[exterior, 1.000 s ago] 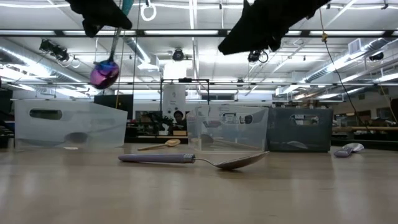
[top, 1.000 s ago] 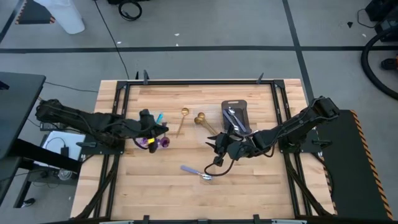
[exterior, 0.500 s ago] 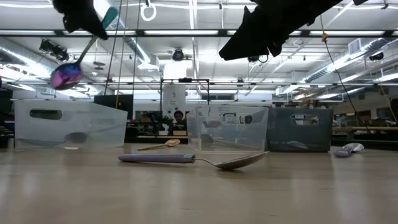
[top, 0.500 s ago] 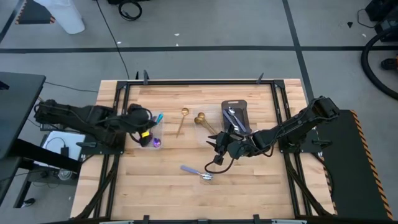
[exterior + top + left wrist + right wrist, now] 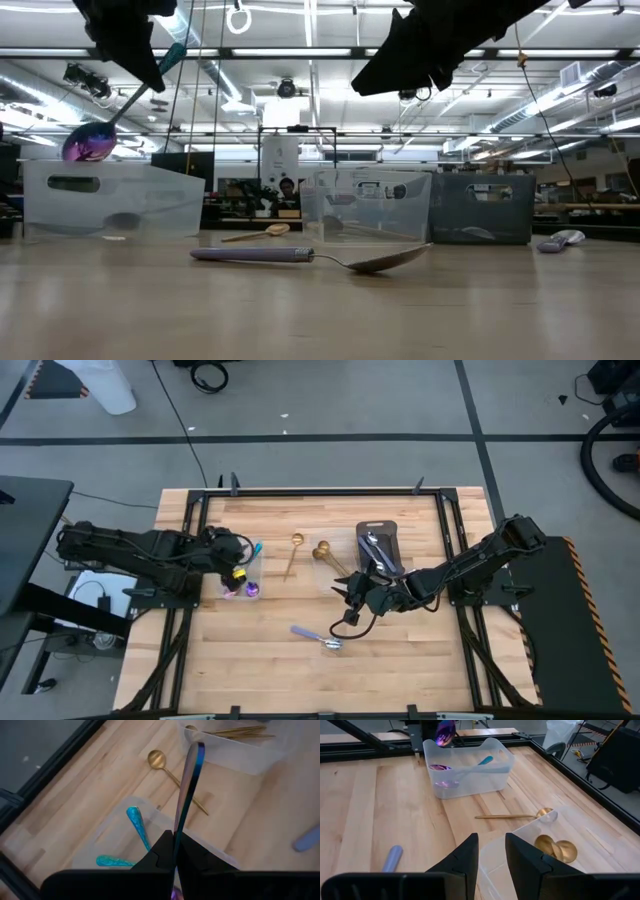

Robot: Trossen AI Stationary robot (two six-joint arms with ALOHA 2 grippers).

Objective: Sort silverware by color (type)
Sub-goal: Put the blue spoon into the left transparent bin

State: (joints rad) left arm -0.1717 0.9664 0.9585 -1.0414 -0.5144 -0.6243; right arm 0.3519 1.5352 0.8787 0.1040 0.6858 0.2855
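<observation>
Sorting looks partly done: the left pincer, pinching an iridescent purple spoon, hangs over the clear bin of teal-handled pieces, while a gold spoon and two lilac-handled silver spoons lie loose on the wooden worktop and the right pincer waits spread

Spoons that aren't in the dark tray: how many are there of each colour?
Purple-blue spoons: 3 (one held up by the left gripper, two in the clear box)
Gold spoons: 3
Silver spoons with a lilac handle: 2
Total: 8
</observation>
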